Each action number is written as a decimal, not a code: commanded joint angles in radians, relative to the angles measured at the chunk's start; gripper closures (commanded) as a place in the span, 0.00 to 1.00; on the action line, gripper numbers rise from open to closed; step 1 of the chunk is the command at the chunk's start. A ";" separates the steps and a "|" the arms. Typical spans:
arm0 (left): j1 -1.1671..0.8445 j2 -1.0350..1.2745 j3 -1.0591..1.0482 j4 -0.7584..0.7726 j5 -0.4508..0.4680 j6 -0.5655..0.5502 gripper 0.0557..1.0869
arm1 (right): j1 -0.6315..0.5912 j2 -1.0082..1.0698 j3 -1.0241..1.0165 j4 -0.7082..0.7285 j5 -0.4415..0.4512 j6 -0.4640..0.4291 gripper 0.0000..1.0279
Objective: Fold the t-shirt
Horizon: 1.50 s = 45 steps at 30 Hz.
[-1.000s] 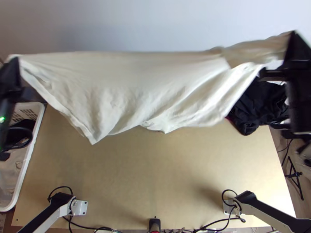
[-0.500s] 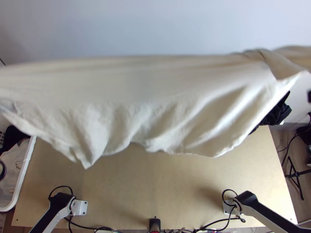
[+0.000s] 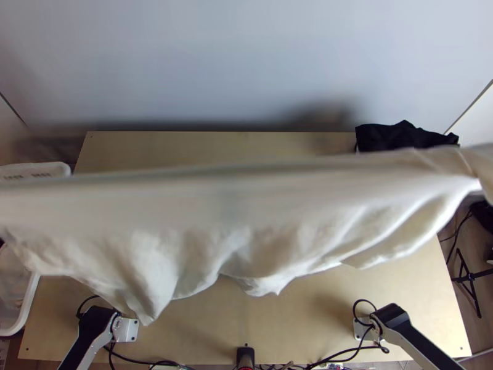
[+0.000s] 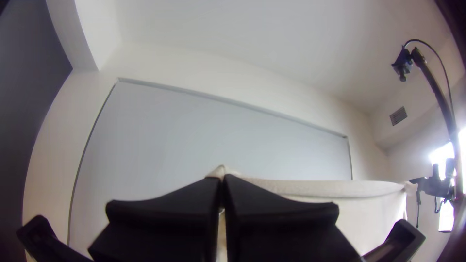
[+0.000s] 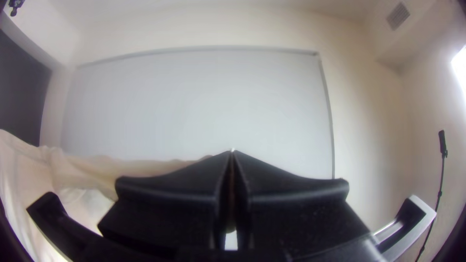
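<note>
The cream t-shirt (image 3: 203, 209) hangs above the worktop (image 3: 203, 333), drawn out as one wide sheet from 9 o'clock to 3 o'clock in the top view. Its upper edge runs nearly straight across, while the lower part falls in loose, wavy folds. One corner dips lowest toward 7 o'clock, and a shorter point drops at 6 o'clock. Near 3 o'clock the fabric is gathered and creased.

In the left wrist view, the left gripper (image 4: 222, 179) has its fingers pressed together, pinching a bit of the t-shirt at the tips. In the right wrist view, the right gripper (image 5: 232, 153) is also pressed together, pinching the cloth, which trails away toward 9 o'clock.

In the top view, a black cloth (image 3: 400, 137) lies between 2 and 3 o'clock, at the worktop's far edge. A white basket (image 3: 28, 302) stands beside the worktop at 8 o'clock, partly behind the t-shirt.
</note>
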 commanded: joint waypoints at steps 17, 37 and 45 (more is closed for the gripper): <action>0.020 -0.336 -0.689 0.020 0.022 0.140 0.96 | 0.032 -0.220 -0.841 0.146 -0.059 0.101 0.97; 0.086 0.407 -1.103 0.865 0.085 0.261 0.96 | 0.112 0.754 -0.900 0.874 -0.151 -0.043 0.97; 0.176 0.835 -0.848 0.982 0.108 0.206 0.96 | 0.054 1.087 -0.554 0.867 -0.167 -0.052 0.97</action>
